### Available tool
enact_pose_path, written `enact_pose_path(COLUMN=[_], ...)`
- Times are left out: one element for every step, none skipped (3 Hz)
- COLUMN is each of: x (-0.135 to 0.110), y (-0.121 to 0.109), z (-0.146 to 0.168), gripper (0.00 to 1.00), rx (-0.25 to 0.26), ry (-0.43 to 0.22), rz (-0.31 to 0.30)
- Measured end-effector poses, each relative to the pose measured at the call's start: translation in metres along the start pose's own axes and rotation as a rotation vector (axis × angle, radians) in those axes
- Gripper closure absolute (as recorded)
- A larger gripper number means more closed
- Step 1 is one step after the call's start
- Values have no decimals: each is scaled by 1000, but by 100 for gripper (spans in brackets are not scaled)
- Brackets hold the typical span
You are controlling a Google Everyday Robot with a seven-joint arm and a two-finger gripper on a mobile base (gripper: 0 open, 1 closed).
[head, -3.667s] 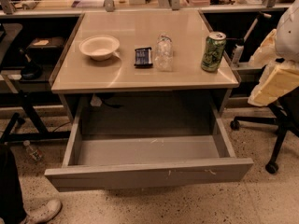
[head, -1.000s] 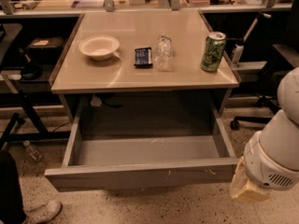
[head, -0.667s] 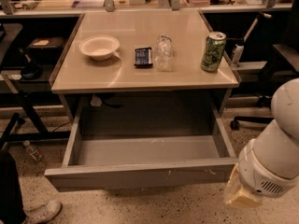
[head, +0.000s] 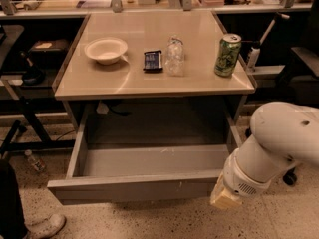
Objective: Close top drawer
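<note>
The top drawer [head: 134,189] is a wide grey metal drawer under the beige table [head: 149,81]. It stands pulled far out toward me, and its inside looks empty. Its long flat front panel is nearest to me, low in the view. My white arm [head: 279,138] comes in from the right. Its beige end with the gripper [head: 223,199] is low in front of the right part of the drawer's front panel. I cannot tell whether it touches the panel.
On the table top stand a white bowl [head: 105,50], a dark packet [head: 152,60], a clear plastic bottle [head: 174,57] and a green can [head: 227,55]. A person's shoe [head: 44,227] is at the bottom left, and a small bottle [head: 36,161] lies on the floor. A chair base [head: 289,176] is behind my arm at the right.
My arm has come down from the upper right and moved left, bringing the gripper end up to the right part of the drawer's front panel. The drawer has not moved.
</note>
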State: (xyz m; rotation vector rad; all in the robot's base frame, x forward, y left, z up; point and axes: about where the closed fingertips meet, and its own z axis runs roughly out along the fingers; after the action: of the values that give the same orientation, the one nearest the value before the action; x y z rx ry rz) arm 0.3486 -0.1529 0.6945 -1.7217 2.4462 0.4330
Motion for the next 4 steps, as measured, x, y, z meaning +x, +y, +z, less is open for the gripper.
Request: enact_pose_path(x=[-15,-24,-31,-44], y=[-29,-45,-62,-85], z=[21,32,37,39], gripper=[100,100,100,100], rx=[8,17,34,57], ry=[-12,-13,-14,-11], rz=[-6,-14,-21,-37])
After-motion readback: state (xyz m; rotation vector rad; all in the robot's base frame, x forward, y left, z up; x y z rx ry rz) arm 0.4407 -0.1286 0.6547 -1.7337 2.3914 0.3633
